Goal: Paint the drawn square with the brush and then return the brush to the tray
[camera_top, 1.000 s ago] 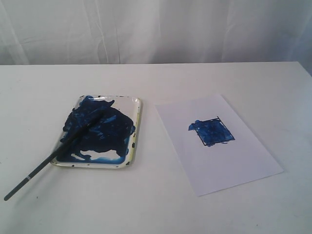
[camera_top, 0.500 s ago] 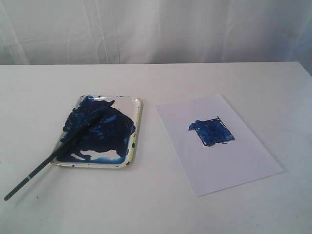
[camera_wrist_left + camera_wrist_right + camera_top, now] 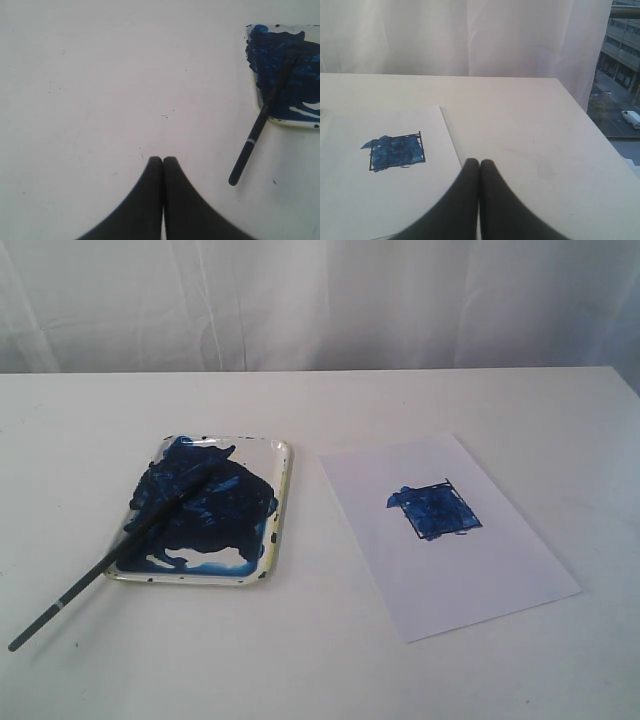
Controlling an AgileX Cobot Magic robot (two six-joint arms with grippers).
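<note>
The left gripper (image 3: 163, 160) has its two black, tapered fingers (image 3: 150, 180) pressed together tip to tip, with nothing between them. It hangs over bare table, and the nearest thing to it is the handle end of the long thin black paintbrush (image 3: 258, 130), which lies near the fingertips but clearly apart from them.

The right gripper (image 3: 479, 162) is closed in the same way, its black fingers (image 3: 492, 190) meeting at the tips and holding nothing. It is above the edge of the white paper sheet (image 3: 350, 200), and the small black-outlined square (image 3: 396, 151) lies further in on that sheet, apart from the fingers.

The paintbrush (image 3: 100, 567) lies slanted. Its tip end rests in the dark blue paint of the shallow cream-white rectangular tray (image 3: 281, 480), while its handle crosses the tray's near left rim and runs out over the white table (image 3: 330, 670). A small pale band shows near the handle end.

The tray (image 3: 292, 121) is smeared with dark blue over most of its floor.

The paper sheet (image 3: 470, 580) lies just to the right of the tray, not touching it. The drawn square (image 3: 436, 511) is filled with uneven blue paint, which spills a little past the outline on its left side. A white curtain (image 3: 320, 300) hangs behind the table.
</note>
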